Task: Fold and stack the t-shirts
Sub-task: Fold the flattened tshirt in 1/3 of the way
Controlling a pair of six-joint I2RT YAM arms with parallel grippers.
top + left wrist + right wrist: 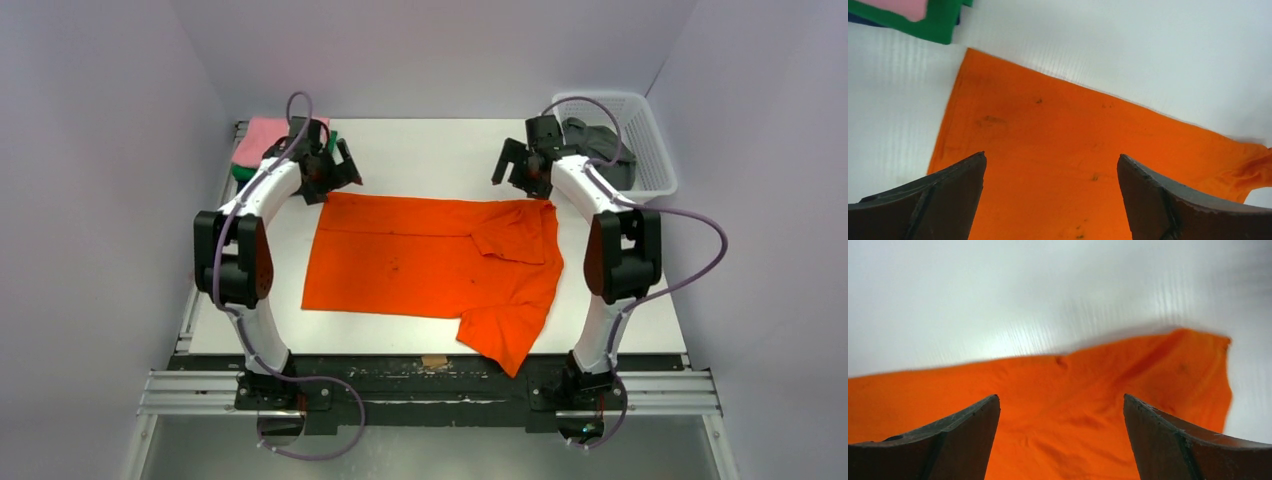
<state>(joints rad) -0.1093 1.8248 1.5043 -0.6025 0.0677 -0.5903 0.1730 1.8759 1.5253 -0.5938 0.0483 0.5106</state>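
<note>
White tabletop (420, 150) held orange t-shirt (420, 265), spread flat at centre. Left gripper (1051, 156) & right gripper (1060, 396) hovered over its far edge, jaws apart, empty, prob. to pinch both far corners.

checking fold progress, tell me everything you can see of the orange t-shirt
The bright orange cloth short-sleeved t-shirt lies spread on the white table, partly folded: its left part forms a flat rectangle, a sleeve is turned over the body at far right, and a loose flap reaches the near edge. Small dark specks dot the fabric. The left pincer and right pincer hover open above its far edge; neither grips it.
</note>
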